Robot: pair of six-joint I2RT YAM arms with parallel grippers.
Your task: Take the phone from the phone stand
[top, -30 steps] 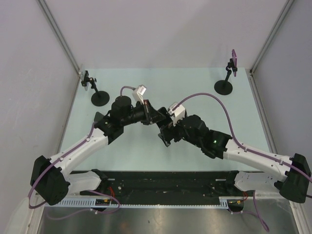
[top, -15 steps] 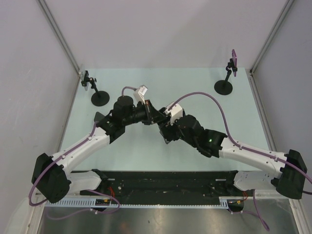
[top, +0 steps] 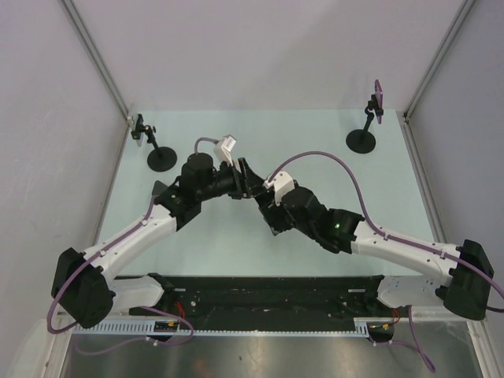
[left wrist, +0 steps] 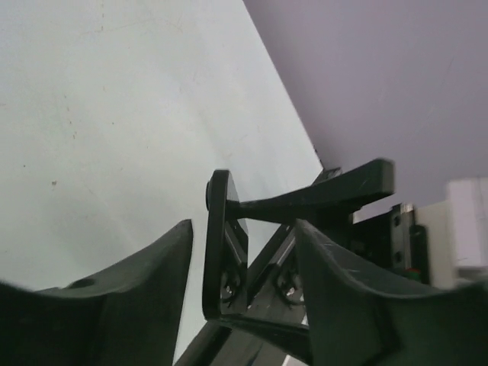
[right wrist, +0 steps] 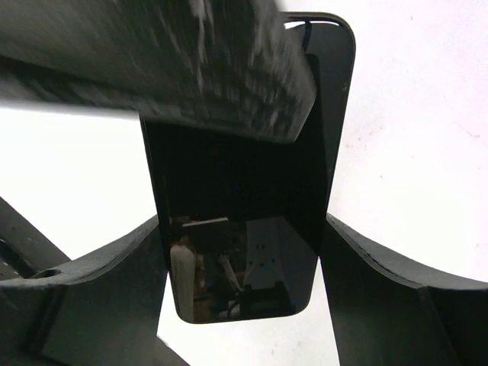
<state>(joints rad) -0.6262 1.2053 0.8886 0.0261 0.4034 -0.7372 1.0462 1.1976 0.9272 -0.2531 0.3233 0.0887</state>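
Pale green counter [top: 276,134] btw grey walls [top: 260,47]; at ctr of frame L pincer [left wrist: 244,229] apart round phone [left wrist: 216,244], R pincer [right wrist: 242,221] astride it, grip can't tell

Our white-and-black left arm [top: 134,236] and right arm [top: 402,248] both angle inward, wrists nearly meeting. We see our black two-finger left end effector [left wrist: 242,236] with fingers parted; our right end effector [right wrist: 242,236] spreads wide, its grip unclear to us.
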